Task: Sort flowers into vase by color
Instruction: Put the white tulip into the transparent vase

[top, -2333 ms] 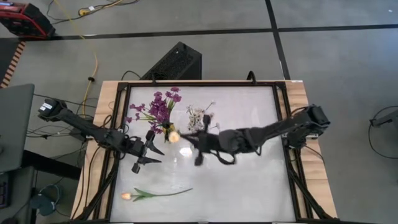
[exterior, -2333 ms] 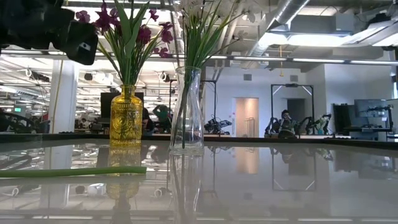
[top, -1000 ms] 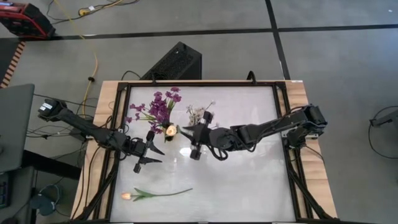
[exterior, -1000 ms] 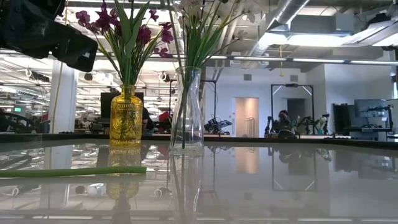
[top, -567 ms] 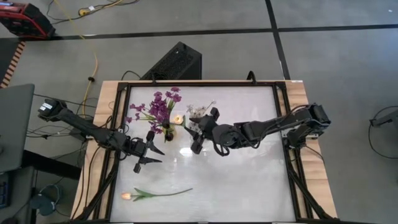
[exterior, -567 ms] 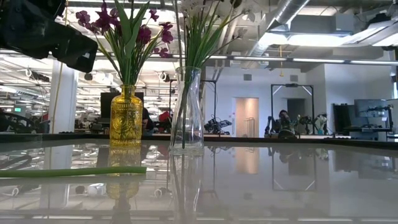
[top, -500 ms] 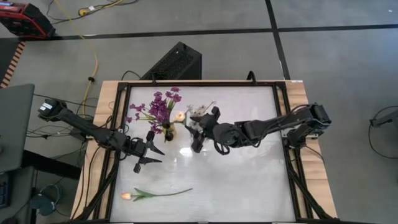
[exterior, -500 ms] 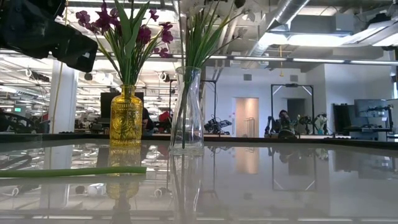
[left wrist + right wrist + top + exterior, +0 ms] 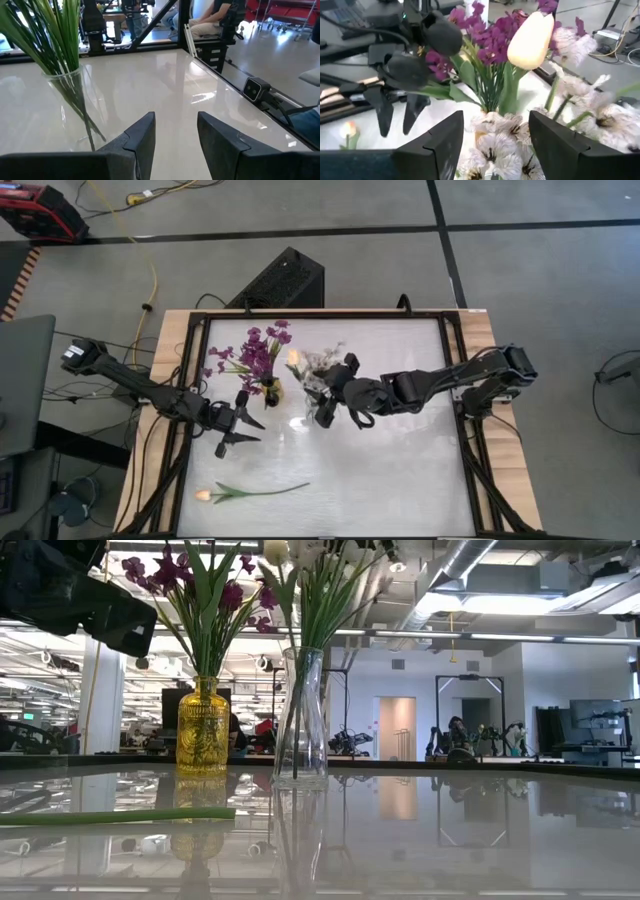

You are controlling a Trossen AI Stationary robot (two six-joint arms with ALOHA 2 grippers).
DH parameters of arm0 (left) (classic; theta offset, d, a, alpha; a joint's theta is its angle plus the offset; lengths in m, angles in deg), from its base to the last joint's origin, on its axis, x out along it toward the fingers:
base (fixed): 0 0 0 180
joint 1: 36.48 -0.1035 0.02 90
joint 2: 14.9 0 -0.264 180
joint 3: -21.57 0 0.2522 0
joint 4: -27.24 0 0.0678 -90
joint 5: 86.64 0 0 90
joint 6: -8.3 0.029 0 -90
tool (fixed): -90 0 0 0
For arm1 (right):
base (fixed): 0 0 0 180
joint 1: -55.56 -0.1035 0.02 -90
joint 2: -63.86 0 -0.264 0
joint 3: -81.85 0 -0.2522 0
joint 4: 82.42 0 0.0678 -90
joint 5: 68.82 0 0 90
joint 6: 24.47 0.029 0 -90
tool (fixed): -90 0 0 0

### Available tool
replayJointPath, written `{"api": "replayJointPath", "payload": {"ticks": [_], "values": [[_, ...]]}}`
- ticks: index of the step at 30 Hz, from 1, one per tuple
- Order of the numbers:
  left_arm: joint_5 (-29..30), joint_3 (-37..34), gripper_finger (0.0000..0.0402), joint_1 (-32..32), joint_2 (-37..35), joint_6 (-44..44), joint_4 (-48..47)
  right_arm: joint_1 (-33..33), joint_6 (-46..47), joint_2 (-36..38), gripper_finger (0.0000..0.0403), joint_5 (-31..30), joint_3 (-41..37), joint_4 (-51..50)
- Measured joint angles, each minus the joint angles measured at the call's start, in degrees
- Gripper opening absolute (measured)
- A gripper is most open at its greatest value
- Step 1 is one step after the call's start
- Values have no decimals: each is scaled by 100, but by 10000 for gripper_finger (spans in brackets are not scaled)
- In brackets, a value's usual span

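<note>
two vases near the table's [image 9: 400,470] far left part: yellow vase [image 9: 203,728] with purple flowers [image 9: 255,352], clear vase [image 9: 299,720] just beside it with white sprigs [image 9: 322,361] and one pale tulip bud [image 9: 294,357] standing among them. right gripper [image 9: 325,402] just over the clear vase, fingers [image 9: 442,142] spread wide with nothing between them (tulip head straight ahead in its wrist view, free of both fingers). left gripper [image 9: 234,426] near the yellow vase on the near side, fingers [image 9: 141,137] apart, empty. another tulip [image 9: 245,492] flat on the near left of the table, well apart from both grippers.
</note>
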Motion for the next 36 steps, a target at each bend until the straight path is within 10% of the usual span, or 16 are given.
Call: {"api": "replayJointPath", "payload": {"ticks": [14, 22, 36], "values": [[-171, 2, 134, 1, -3, -374, -406, -554, -790, 418, 258, 871, 1020, -841], [-1806, 235, 134, 365, -2, -1295, -1149, -1165, -642, 393, 258, 1282, 846, -916], [427, 2051, 134, 2721, 954, -2559, -3345, -1611, 68, 319, 258, 1334, -59, -547]]}}
